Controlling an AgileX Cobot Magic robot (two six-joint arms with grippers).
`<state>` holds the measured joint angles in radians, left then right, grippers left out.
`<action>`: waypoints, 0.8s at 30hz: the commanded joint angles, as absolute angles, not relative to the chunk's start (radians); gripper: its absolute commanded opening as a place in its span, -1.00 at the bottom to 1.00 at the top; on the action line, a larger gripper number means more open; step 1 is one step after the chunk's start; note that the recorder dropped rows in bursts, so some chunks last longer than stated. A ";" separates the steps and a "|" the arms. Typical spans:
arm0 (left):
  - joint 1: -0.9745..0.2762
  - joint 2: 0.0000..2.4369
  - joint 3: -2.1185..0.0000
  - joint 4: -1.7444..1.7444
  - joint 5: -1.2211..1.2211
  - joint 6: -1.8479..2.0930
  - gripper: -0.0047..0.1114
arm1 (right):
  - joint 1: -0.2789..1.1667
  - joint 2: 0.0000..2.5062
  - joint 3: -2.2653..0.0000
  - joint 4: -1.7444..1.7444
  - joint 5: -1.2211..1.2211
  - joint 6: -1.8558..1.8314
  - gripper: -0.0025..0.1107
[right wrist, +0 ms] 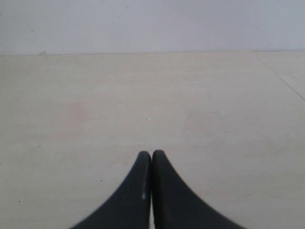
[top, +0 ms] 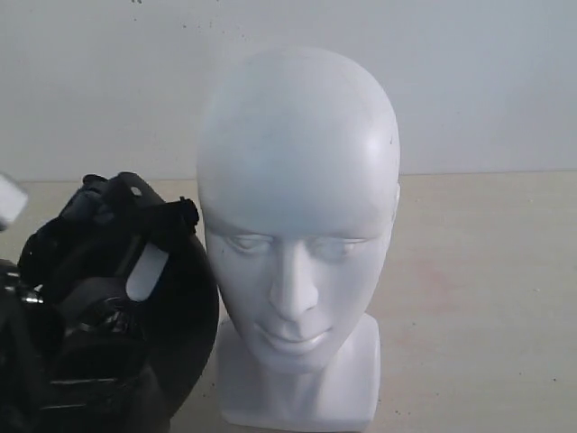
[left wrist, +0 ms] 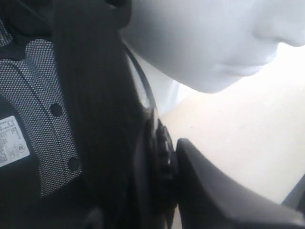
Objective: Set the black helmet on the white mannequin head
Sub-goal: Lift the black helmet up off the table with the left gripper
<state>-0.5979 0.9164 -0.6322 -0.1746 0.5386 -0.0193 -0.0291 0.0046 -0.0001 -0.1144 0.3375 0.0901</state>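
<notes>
Black helmet (top: 180,316) on L-arm side, shell just beside white mannequin head (top: 297,180), lining toward exterior cam. L claw (left wrist: 190,162) at its rim: one finger (left wrist: 219,195) against outer shell, other hidden, so can't tell if gripped. R claw (right wrist: 151,162) tips pinched together, empty. Head's crown stands higher, so helmet prob. goes up + right.

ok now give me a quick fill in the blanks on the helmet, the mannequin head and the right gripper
1. In the exterior view the black helmet sits to the ___ of the white mannequin head.
2. The right gripper is ___, with nothing between its fingertips, above the table.
3. The label on the helmet's padded lining is ___ in colour.

Missing words: left; shut; white
</notes>
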 commanded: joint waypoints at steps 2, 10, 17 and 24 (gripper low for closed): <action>-0.602 0.787 -0.638 -0.160 0.498 -0.012 -0.84 | -0.026 0.000 0.000 -0.116 0.335 0.091 -0.96; -0.602 0.670 -0.638 -0.428 0.464 0.189 -0.84 | -0.026 0.000 0.000 -0.116 0.335 0.091 -0.96; -0.602 0.642 -0.638 -0.609 0.449 0.314 -0.84 | -0.026 0.000 0.000 -0.116 0.335 0.091 -0.96; -0.602 0.589 -0.638 -0.585 0.470 0.314 -0.84 | -0.026 0.000 0.000 -0.116 0.335 0.091 -0.96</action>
<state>-0.5943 0.6216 -0.6202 -0.5479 0.5541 0.2574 -0.0291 0.0046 -0.0001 -0.1144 0.3375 0.0901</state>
